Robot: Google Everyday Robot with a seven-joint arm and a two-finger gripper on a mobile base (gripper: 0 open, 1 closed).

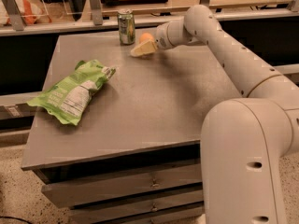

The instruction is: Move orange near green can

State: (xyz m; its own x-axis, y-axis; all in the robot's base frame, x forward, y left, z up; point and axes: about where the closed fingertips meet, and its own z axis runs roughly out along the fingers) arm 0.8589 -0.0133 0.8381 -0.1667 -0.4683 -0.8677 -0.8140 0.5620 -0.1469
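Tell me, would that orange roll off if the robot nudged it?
Probably it would roll: the orange is round and the table looks flat and smooth. It likely would not go far, since the gripper sits right beside it near the table's far edge and the green can stands close by. Its skin looks matte, so likely not slippery.

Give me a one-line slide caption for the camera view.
Gripper at the orange, just right of the green can at the far edge of the table; chip bag lies left.
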